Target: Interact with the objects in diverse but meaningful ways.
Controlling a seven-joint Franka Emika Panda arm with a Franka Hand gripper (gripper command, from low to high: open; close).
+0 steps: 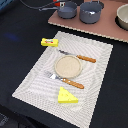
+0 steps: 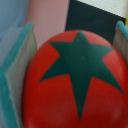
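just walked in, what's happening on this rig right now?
The wrist view is filled by a red tomato with a green star top, sitting between the tool's teal fingers; whether they are actually clamped on it is unclear. The arm is out of the exterior view. There, the placemat holds a plate, a knife, a fork, a cheese wedge and a yellow block.

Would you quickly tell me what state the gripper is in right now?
Gripper: closed on the red tomato, fingers on both sides.
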